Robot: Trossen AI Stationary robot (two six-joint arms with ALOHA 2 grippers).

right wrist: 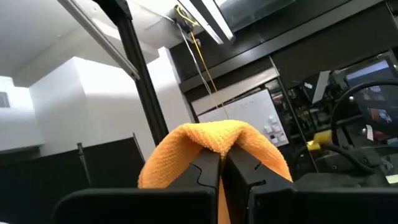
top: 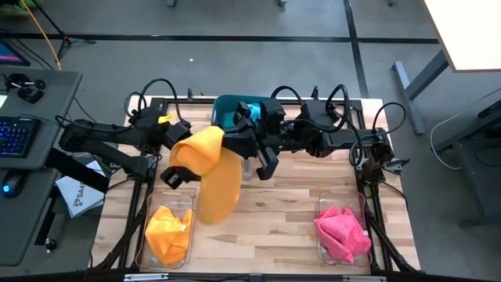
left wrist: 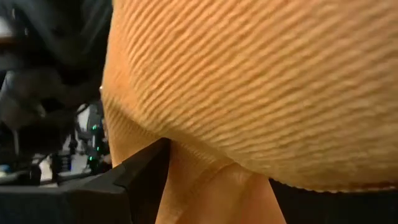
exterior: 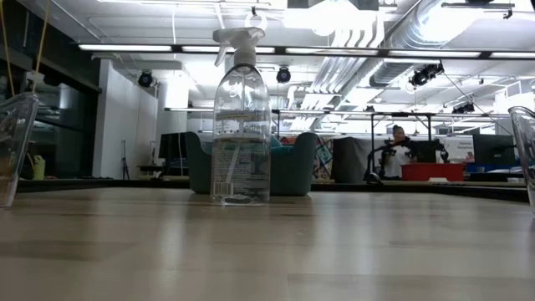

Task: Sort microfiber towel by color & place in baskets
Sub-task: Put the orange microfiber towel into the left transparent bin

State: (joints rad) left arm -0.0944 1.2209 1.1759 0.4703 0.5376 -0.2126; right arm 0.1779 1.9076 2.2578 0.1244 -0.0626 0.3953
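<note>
A clear spray bottle (exterior: 242, 117) stands mid-surface (top: 274, 223) in front of the teal bin (top: 232, 107), with a clear bin of orange cloths (top: 167, 233) on one side and a clear bin of pink cloths (top: 342, 232) on the other. The orange towel (top: 211, 174) hangs above the surface between both arms, partly hiding the bottle from above and filling the left wrist view. The right pincer (right wrist: 222, 163) is clamped on its fold, and the left pincer (top: 182, 160) is still part open at its other end with one dark finger (left wrist: 134, 177) against the cloth.
</note>
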